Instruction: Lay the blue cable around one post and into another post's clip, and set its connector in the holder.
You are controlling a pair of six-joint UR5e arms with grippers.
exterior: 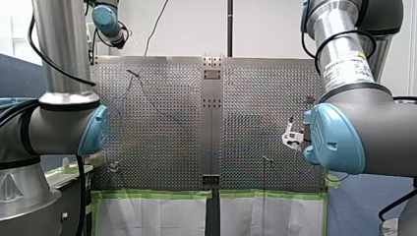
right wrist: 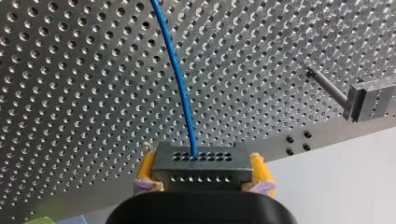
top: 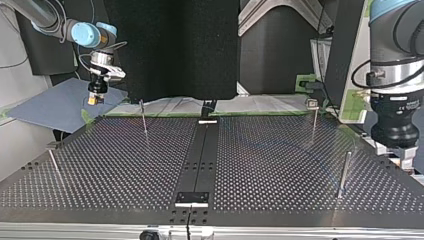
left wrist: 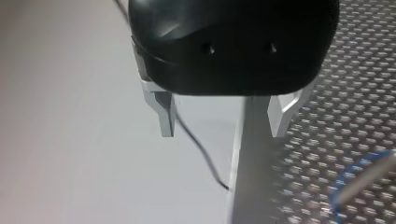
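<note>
My right gripper (right wrist: 202, 173) is shut, its yellow pads (right wrist: 261, 170) on the grey connector (right wrist: 201, 161). The blue cable (right wrist: 180, 79) leaves the connector and runs ahead over the perforated board. At the top view's left that gripper (top: 96, 99) hangs above the board's far corner. In the front view the cable (exterior: 231, 151) shows only as a faint line across the board. My left gripper (left wrist: 223, 126) stands open at the board's edge with nothing between its metal fingers (left wrist: 166, 116). A blurred stretch of blue cable (left wrist: 359, 182) lies beside it.
Thin posts stand on the board (top: 250, 165): one (top: 144, 117) at the far left, one with a clip head (top: 312, 103) at the far right, one (top: 344, 172) near my left gripper (top: 400, 145). A clip-headed post (right wrist: 369, 98) lies ahead of my right gripper. A thin black wire (left wrist: 201, 149) runs under my left gripper.
</note>
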